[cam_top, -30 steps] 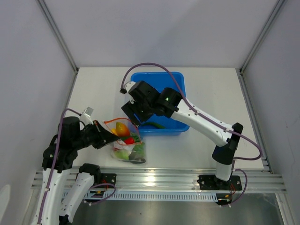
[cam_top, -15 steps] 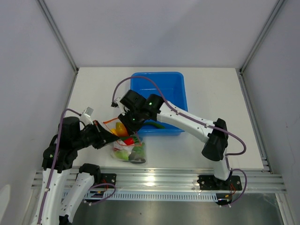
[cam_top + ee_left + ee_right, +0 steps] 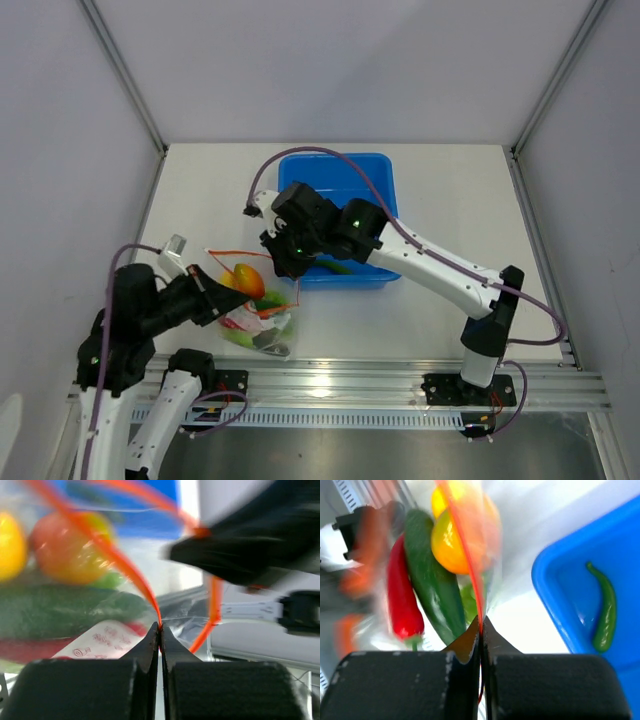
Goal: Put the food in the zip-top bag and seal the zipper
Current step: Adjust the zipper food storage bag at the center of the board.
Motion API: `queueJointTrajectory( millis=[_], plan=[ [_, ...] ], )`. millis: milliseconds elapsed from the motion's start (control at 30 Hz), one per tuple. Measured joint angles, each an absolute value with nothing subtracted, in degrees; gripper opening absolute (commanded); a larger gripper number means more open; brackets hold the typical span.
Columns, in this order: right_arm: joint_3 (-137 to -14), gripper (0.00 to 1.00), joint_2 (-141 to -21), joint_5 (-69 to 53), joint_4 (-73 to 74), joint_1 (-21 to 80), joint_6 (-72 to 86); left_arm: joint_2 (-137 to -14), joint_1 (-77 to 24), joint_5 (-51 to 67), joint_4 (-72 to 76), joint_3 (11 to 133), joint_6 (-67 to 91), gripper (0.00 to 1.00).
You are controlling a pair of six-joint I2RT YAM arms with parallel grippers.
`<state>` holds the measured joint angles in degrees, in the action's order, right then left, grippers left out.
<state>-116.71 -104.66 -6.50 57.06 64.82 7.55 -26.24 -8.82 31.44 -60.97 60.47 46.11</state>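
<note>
Right wrist view: right gripper (image 3: 481,624), open a second ago, now clamps the zipper (image 3: 468,555) of the filled zip-top bag (image 3: 255,325) beside the blue bin (image 3: 565,600). Left gripper (image 3: 160,630) stays clamped on that strip; one green chili (image 3: 605,615) remains in the bin, so sealing looks premature

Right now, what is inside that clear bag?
The clear bag holds a red chili, a long green pepper and yellow-orange pieces. Whatever lies beneath them is covered.
</note>
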Motion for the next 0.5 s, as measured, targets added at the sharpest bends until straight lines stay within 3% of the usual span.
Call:
queueJointTrajectory(
  millis=[100,233,333,500],
  plan=[
    [-109.8,0.0,-102.5,-8.8,54.8,63.3,8.3,-26.1,-8.8,32.2,-60.4,46.8,46.8,0.01],
    [-105.1,0.0,-106.8,-9.4,54.8,62.5,8.4,-27.2,-8.8,31.8,-62.7,41.1,47.5,0.01],
    [-107.2,0.0,-109.7,-9.3,56.4,62.7,7.9,-27.9,-8.8,31.7,-63.9,45.5,47.9,0.01],
    [-119.7,0.0,-110.2,-9.0,59.4,62.9,6.8,-30.9,-8.8,31.3,-63.0,63.2,48.1,0.01]
  ],
)
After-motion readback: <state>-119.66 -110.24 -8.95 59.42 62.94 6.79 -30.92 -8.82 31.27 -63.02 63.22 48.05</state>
